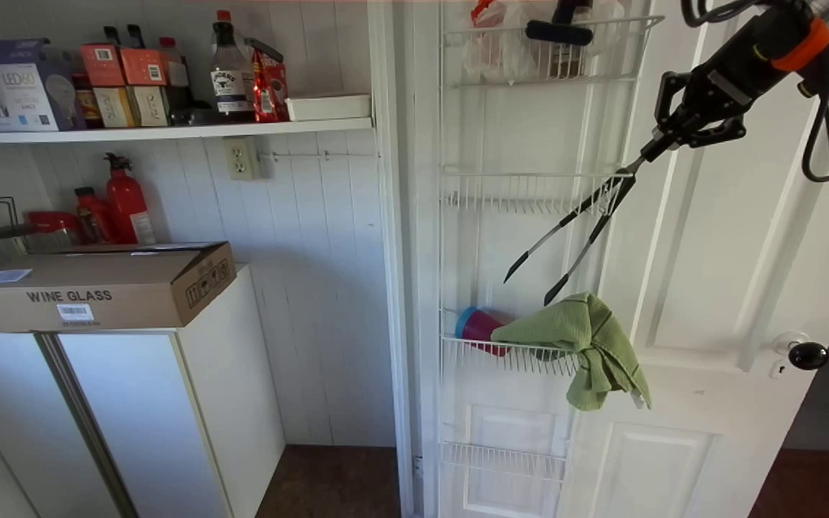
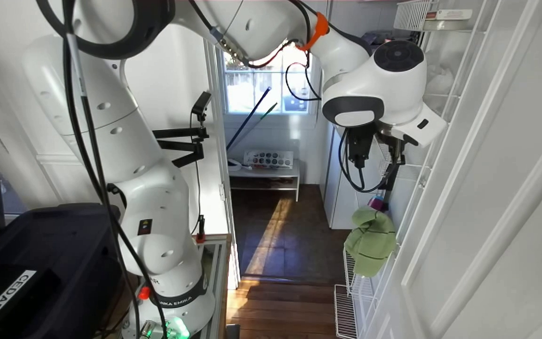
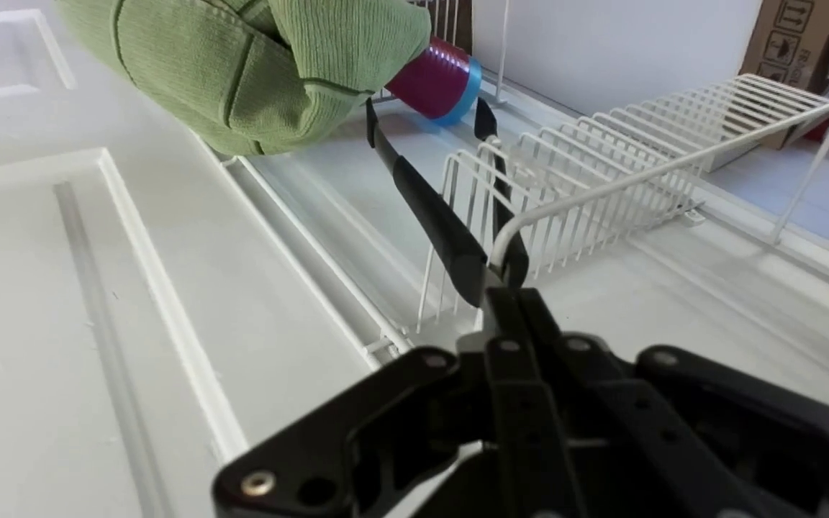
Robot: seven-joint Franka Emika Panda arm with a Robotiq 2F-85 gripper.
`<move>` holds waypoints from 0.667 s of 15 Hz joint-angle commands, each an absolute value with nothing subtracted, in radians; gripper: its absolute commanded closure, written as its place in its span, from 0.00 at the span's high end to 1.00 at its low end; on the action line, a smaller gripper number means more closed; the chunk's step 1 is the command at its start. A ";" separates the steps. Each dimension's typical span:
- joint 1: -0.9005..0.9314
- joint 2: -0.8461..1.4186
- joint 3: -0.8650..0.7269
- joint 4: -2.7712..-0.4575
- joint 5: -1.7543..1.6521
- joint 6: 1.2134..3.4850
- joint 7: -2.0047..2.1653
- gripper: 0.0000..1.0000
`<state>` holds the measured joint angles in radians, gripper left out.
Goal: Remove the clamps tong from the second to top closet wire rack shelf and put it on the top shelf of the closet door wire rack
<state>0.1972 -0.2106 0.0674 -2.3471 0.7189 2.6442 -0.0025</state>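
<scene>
Two slender legs splay downward from the tongs (image 3: 435,221), whose narrow metal hinge end the hand (image 3: 519,298) appears to clamp, its fingers nearly meeting around it. Held there, the legs are free to spread, probably under their own spring; in the wrist view they seem to straddle the corner of a white wire shelf (image 1: 522,175), one outside the bars, the other seen behind them, contact uncertain. That hooked placing likely calls for a straight lift before any swing toward the shelf above (image 1: 623,21), where crinkled, translucent plastic bags (image 1: 501,54) sit; an exterior view shows a basket (image 2: 412,15) even higher, so which counts as top is unclear. The legs mix silvery metal with thick black grips and dark tips. Below, a ribbed green towel (image 1: 587,331) droops over the lower rack (image 1: 526,357), partly covering a tapered purple cup (image 1: 481,328) with a blue rim, tipped on its side, presumably kept from rolling by the wires.
</scene>
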 commanded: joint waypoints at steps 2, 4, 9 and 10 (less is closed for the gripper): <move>0.169 -0.278 0.076 -2.316 0.631 2.579 0.050 0.01; 0.157 -0.293 0.076 -2.301 0.587 2.566 0.069 0.01; 0.148 -0.322 0.070 -2.266 0.527 2.525 0.095 0.01; 0.145 -0.328 0.071 -2.261 0.513 2.515 0.101 0.01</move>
